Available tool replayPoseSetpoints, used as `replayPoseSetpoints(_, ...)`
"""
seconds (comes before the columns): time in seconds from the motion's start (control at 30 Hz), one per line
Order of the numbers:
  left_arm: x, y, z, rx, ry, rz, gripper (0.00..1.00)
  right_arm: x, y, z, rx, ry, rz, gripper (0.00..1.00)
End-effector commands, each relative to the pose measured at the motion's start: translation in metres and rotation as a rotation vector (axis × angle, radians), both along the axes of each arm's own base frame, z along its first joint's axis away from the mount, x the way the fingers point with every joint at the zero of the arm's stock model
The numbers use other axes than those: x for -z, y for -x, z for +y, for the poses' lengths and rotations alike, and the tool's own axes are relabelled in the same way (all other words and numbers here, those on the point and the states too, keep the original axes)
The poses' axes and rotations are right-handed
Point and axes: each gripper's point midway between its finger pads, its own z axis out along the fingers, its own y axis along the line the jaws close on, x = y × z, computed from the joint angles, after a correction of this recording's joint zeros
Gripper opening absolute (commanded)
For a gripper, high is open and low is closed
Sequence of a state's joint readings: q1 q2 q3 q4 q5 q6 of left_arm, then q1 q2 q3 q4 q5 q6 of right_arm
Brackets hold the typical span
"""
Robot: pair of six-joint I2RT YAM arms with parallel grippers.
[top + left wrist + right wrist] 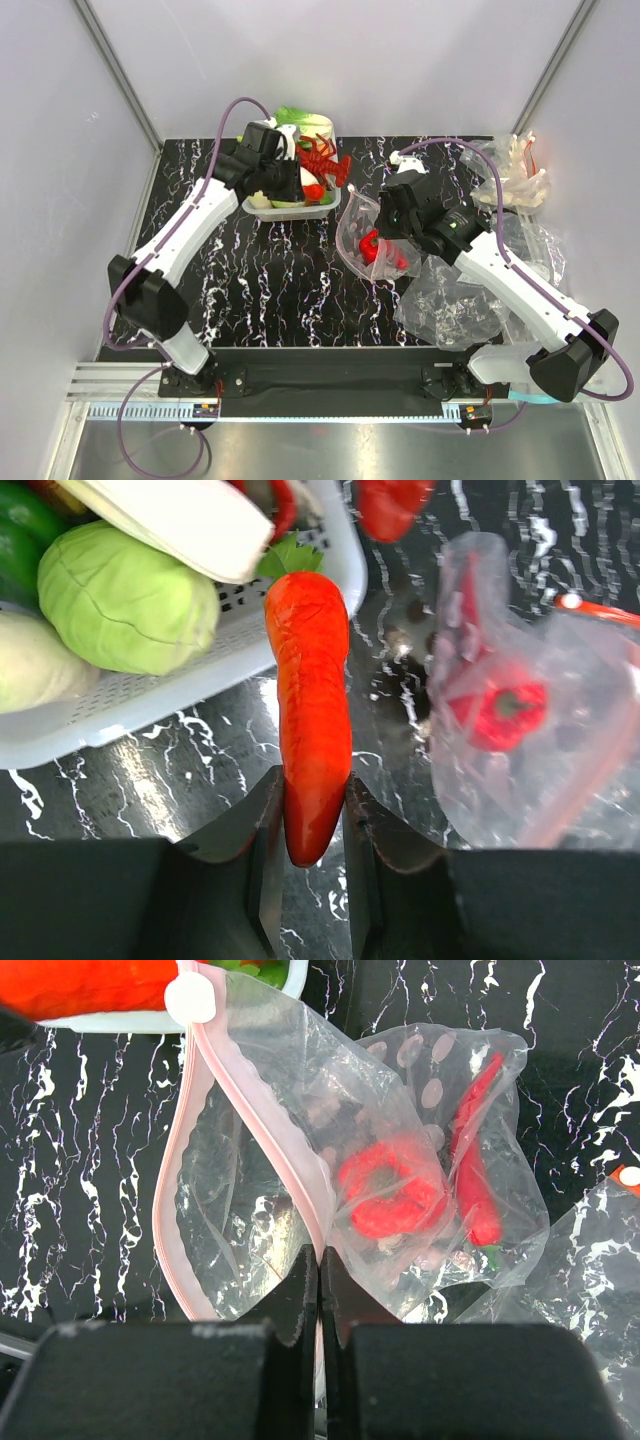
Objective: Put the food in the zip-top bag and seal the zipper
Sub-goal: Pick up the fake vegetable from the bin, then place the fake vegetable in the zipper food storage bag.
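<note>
I've orange-red toy carrot [310, 680] pinched in left gripper [311, 795], axis 12-to-6 — dotted clear zip-top bag [540, 780] at 3 o'clock, right gripper [320, 1265] clamping its rim.

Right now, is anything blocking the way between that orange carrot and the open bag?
Nothing visible. Only bare table lies between the carrot in the left hand and the bag, which the right hand pinches open.
</note>
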State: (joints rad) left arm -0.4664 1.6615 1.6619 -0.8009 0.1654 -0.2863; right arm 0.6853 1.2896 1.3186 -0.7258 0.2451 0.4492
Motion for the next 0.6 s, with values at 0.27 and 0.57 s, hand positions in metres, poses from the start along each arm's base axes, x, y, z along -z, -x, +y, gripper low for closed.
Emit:
replayPoseSetpoints(0.27,-0.059,0.045,0.003,0.042,0.094,-0.124,0.23,-0.015,-0.013,0.004,0.018,-0.025,-0.051,0.0)
replayPoseSetpoints(0.57,-0.1,0.101,-0.001,0.131,0.146,-0.209,0.23,-0.011,-0.017,0.004,0.026,-0.01,-0.047,0.0)
